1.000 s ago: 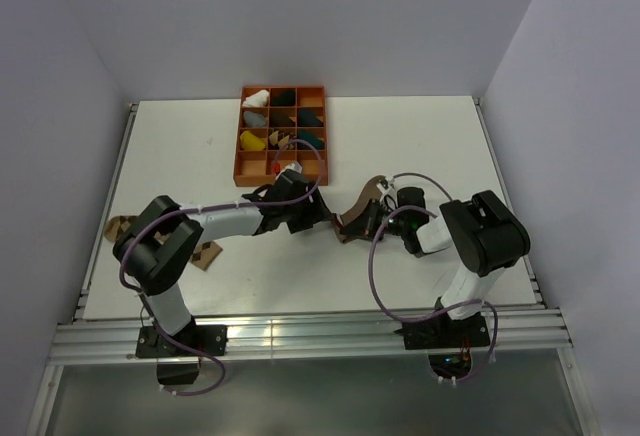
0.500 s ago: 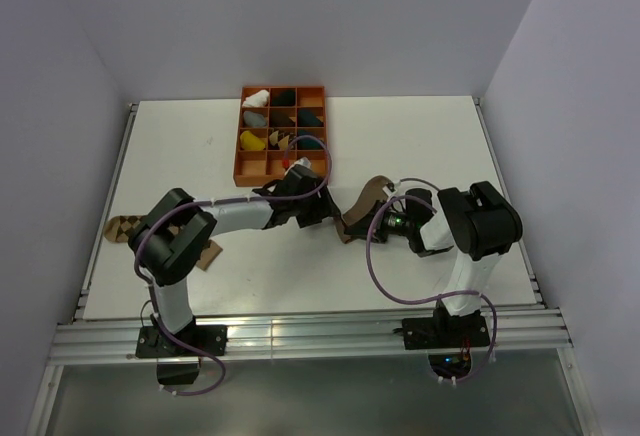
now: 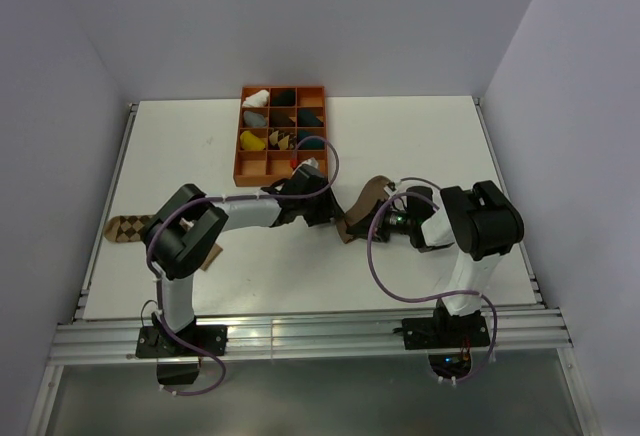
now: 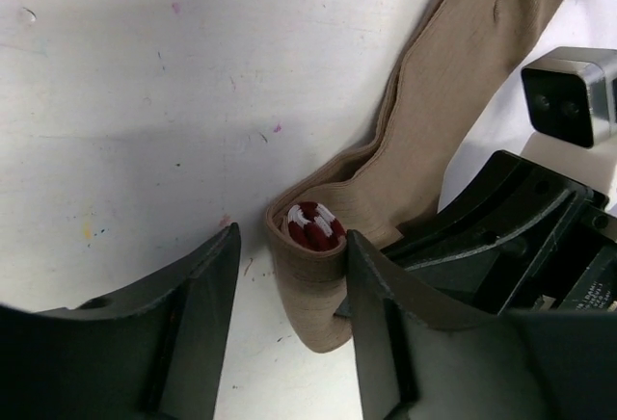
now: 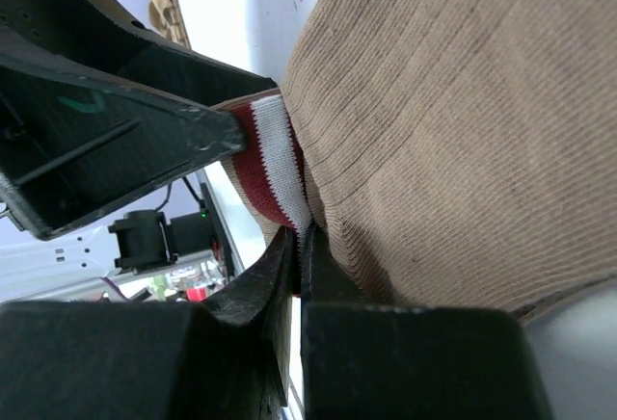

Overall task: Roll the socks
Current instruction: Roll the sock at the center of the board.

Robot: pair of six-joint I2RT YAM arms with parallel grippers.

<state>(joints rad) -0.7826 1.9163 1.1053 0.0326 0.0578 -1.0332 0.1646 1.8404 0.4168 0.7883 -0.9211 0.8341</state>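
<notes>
**Tan sock pinched at its cuff, roll barely begun**

The tan sock (image 3: 362,206) lies mid-surface between the two arms. Its long axis runs on a diagonal, with the tucked striped cuff (image 4: 310,225) at the near-left end and the toe pointing far-right. The right pincer (image 5: 299,247) is clenched on a thin edge of fabric just beside the stripes. The left pincer (image 4: 289,247) stands released, its jaws either side of the folded cuff end, one finger against the cloth.

The right's bite looks slim, so a tug could pull the fabric free and let the fold spring flat. If the left closes off-centre, it may catch one layer only or shove the fold aside. The two heads also crowd each other and could knock together.

The argyle sock (image 3: 125,227) lies flat at the left edge, well apart, its turn not yet come.
</notes>
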